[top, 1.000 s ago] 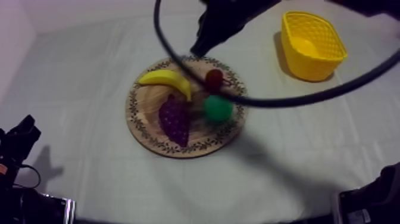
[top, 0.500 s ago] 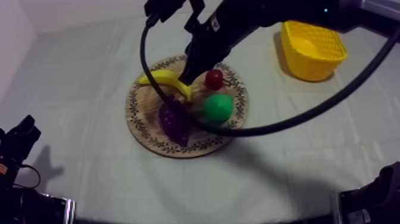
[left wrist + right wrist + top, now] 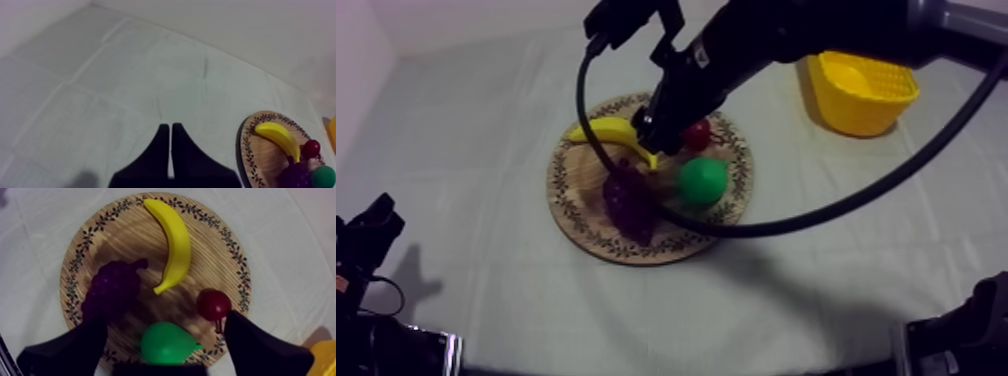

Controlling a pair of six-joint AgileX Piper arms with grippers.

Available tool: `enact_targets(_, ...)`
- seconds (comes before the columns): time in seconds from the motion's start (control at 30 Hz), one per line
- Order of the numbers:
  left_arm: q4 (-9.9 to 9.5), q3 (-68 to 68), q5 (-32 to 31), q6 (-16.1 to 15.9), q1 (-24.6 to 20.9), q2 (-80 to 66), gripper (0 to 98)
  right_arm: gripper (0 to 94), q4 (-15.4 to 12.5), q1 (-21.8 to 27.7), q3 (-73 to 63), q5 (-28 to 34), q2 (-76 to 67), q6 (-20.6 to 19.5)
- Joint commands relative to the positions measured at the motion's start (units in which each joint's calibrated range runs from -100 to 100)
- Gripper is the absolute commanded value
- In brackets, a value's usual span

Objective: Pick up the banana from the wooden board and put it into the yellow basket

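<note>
The yellow banana (image 3: pixel 608 130) lies on the far left part of the round wooden board (image 3: pixel 568 195), beside purple grapes (image 3: pixel 631 200), a green pear (image 3: pixel 703 182) and a small red fruit (image 3: pixel 698 133). My right arm reaches in from the upper right, and its gripper (image 3: pixel 652 124) hangs over the board at the banana's right end. In the right wrist view the gripper (image 3: pixel 166 320) is open, its fingers (image 3: pixel 75 348) spread wide above the pear (image 3: pixel 167 343), with the banana (image 3: pixel 175 245) lying free beyond. My left gripper (image 3: pixel 170 129) is shut, low at the left.
The yellow basket (image 3: pixel 861 85) stands at the back right, partly behind my right arm. A black cable loops from the arm over the board. In the left wrist view, bare cloth lies between the left gripper and the board (image 3: pixel 248 150).
My right arm has come down and forward from behind the board to hang over it by the banana. The fruit and my left arm have not moved.
</note>
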Motion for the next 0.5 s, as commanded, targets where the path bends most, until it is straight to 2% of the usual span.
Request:
enact_targets(0.0, 0.03, 0.0, 0.0, 0.0, 0.0, 0.0, 0.1, 70.0, -0.6, 0.1, -0.6, 0.3, 0.5, 0.4)
enact_targets(0.27, 0.03, 0.0, 0.0, 0.0, 0.0, 0.0, 0.1, 68.2, -1.8, 0.6, -4.8, 1.2, 6.2, 2.0)
enact_targets(0.47, 0.03, 0.0, 0.0, 0.0, 0.0, 0.0, 0.1, 67.5, -0.5, -0.1, -8.8, 1.1, 12.4, 1.0)
